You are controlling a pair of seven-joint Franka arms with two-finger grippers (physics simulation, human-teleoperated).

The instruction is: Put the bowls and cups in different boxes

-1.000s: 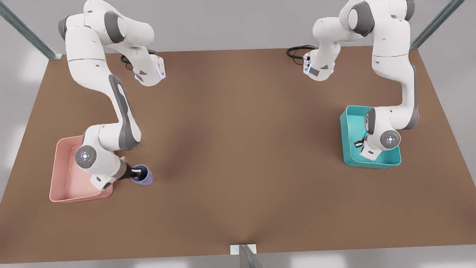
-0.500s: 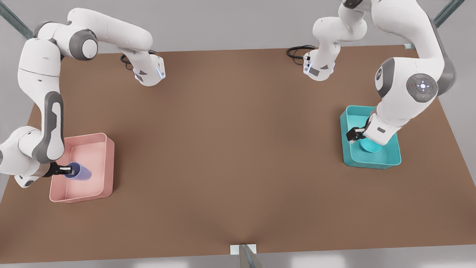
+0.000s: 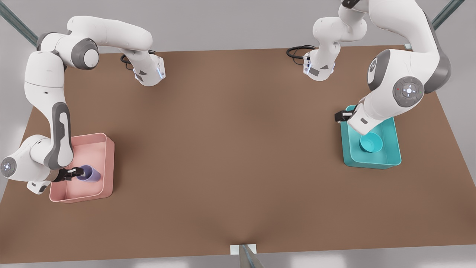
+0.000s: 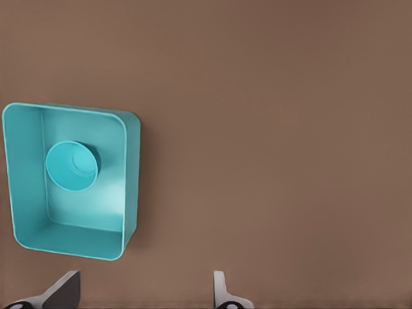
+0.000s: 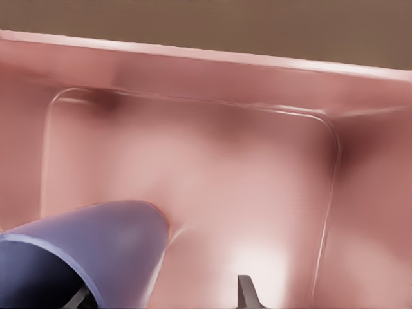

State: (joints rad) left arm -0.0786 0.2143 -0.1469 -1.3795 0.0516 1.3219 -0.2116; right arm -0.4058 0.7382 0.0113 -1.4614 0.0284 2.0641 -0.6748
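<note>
The periwinkle cup (image 3: 89, 173) lies tipped on its side inside the pale pink box (image 3: 110, 163) at the front view's left. My right gripper (image 3: 75, 173) sits at the cup's mouth, fingers open; the right wrist view has the cup (image 5: 90, 251) beside one fingertip (image 5: 247, 293) over the pink box's floor (image 5: 212, 167). The teal bowl (image 3: 370, 143) rests upright in the teal box (image 3: 372, 165) at the front view's right. My left gripper (image 3: 341, 116) hangs open above that box's far corner. From the left wrist, the bowl (image 4: 72, 166) sits in the teal box (image 4: 129, 187), and the gripper (image 4: 143, 293) holds nothing.
Both arm bases (image 3: 148, 72) (image 3: 319, 69) stand at the table's back edge with black cables (image 3: 297, 50) beside them. A metal post (image 3: 245, 255) rises at the middle of the front edge. Bare brown tabletop (image 3: 230, 149) spreads between the two boxes.
The right gripper carried the cup from the table into the pink box and opened. The left gripper let go of the bowl in the teal box and rose toward the back.
</note>
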